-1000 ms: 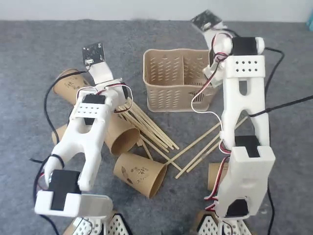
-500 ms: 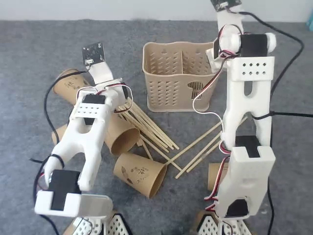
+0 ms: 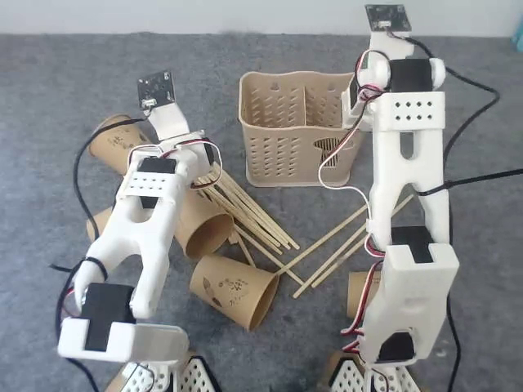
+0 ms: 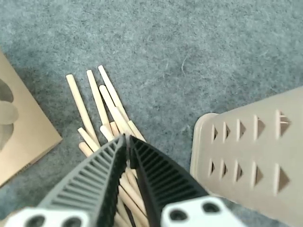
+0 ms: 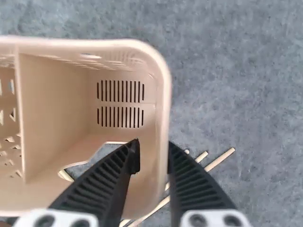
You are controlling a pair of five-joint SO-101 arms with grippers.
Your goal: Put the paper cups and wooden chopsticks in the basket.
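Grey felt covers the bench (image 3: 49, 98) in the high view, where a beige perforated plastic basket (image 3: 282, 139) stands upright at the far middle. Several brown paper cups (image 3: 233, 290) lie on their sides around the left arm (image 3: 151, 204). The pale wooden chopsticks (image 3: 249, 214) are strewn on the felt between the cups and the basket. The right arm (image 3: 409, 163) stands at the basket's right end.

From the left wrist, the left gripper (image 4: 127, 140) hangs over the chopstick ends, its fingers clenched almost tip to tip, with a basket corner (image 4: 251, 161) near.

From the right wrist, the right gripper (image 5: 152, 152) straddles the basket's end wall. One finger is inside the compartment and the other outside, and the fingers are closing.
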